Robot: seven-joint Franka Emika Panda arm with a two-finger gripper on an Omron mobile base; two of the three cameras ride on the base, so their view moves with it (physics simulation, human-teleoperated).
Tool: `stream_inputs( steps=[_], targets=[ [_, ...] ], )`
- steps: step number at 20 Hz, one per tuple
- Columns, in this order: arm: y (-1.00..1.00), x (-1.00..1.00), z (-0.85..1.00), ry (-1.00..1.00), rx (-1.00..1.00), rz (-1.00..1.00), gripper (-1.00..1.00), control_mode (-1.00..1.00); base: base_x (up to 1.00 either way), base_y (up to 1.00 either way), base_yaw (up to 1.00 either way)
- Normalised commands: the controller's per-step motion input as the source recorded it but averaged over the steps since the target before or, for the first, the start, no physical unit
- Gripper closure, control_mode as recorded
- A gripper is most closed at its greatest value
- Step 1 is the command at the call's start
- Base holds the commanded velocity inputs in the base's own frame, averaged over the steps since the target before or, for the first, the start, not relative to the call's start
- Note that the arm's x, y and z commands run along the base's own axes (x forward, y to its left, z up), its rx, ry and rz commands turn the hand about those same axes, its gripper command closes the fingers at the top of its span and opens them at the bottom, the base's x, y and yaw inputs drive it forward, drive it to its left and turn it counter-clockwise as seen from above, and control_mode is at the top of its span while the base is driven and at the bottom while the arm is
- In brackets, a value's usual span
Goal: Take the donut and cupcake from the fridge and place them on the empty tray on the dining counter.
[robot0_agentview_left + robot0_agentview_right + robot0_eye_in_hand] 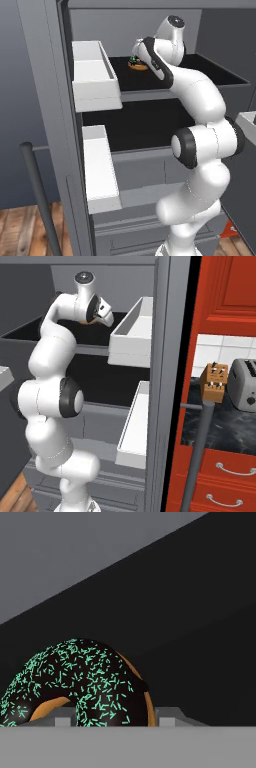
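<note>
The fridge (60, 125) stands open with my arm reaching onto its upper black shelf (210, 70). On that shelf lies the donut (137, 64), a tan ring with dark icing and teal sprinkles, large in the hand view's lower left (85, 682). My gripper (117, 718) comes down on the donut's right side (136, 56). One fingertip (64, 717) sits in the hole and the other (172, 717) against the outer edge, so the ring is pinched between them. The cupcake, the tray and the dining counter are out of view.
White door bins (95, 75) (100, 170) jut from the left door, and others (132, 331) from the right one. A lower black shelf (140, 122) lies under the arm. Right of the fridge, a knife block (214, 382) and a toaster (245, 383) stand under red cabinets.
</note>
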Motion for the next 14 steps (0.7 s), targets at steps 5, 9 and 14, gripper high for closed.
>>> stream_inputs(
  steps=[5,9,14],
  targets=[
    [-0.09,-0.31,0.5,-0.13,0.12,-0.04,1.0,-1.0,0.0,0.0,0.0],
    [-0.29,-0.81,0.51,-0.1,0.11,0.0,1.0,-1.0,0.0,0.0,0.0],
    [-0.28,-1.0,0.21,-0.21,0.0,0.0,1.0,-1.0,0.0,0.0,0.0]
  ],
)
